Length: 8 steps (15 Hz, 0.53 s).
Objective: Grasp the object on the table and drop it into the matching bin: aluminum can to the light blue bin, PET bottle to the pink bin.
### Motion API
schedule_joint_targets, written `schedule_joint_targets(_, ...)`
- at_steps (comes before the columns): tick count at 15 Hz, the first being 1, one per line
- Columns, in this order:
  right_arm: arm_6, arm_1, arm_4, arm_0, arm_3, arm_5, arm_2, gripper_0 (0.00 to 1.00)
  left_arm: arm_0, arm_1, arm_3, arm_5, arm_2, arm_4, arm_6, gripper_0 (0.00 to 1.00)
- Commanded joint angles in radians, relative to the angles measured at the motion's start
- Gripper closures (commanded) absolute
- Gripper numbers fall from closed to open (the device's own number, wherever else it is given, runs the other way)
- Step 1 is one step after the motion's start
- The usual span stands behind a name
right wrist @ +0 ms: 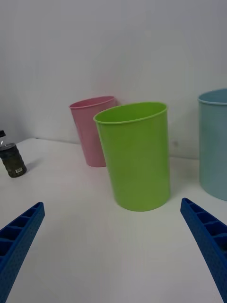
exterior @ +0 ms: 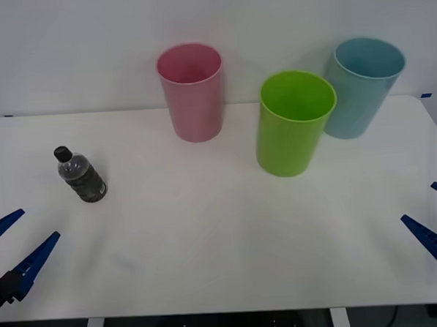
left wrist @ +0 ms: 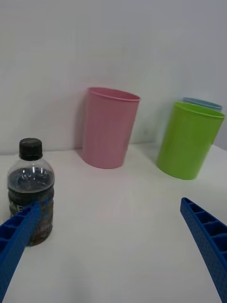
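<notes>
The PET bottle [exterior: 80, 175] [left wrist: 31, 194] [right wrist: 11, 158] stands upright on the left part of the white table [exterior: 208, 237], with a black cap and a dark lower body. Behind the table's middle stands the pink bin [exterior: 192, 91] [left wrist: 109, 127] [right wrist: 93, 129]. At the back right is the light blue bin [exterior: 361, 86] [right wrist: 214, 142] [left wrist: 202, 103]. My left gripper [exterior: 16, 246] [left wrist: 109, 251] hangs open at the front left edge, short of the bottle. My right gripper [exterior: 435, 218] [right wrist: 113, 246] is open at the front right edge, holding nothing.
A lime green bin [exterior: 294, 121] [right wrist: 137, 155] [left wrist: 189, 140] stands between the pink and light blue bins, slightly nearer to me. A white wall runs behind the table. Bare tabletop stretches across the front and middle.
</notes>
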<state>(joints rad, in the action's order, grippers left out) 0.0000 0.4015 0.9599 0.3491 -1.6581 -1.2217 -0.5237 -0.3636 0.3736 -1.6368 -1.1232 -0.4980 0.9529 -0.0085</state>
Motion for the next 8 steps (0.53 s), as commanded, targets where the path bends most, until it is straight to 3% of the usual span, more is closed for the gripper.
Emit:
schedule_joint_targets(1, 0.0, 0.0, 0.0, 0.0, 0.0, 0.0, 0.0, 0.0, -0.003, -0.001, 0.0, 0.092, 0.021, 0.029, -0.011, 0.0)
schedule_joint_targets(8, 0.0, 0.0, 0.0, 0.0, 0.0, 0.0, 0.0, 0.0, -0.026, -0.001, 0.006, 0.338, 0.105, 0.03, -0.041, 0.0)
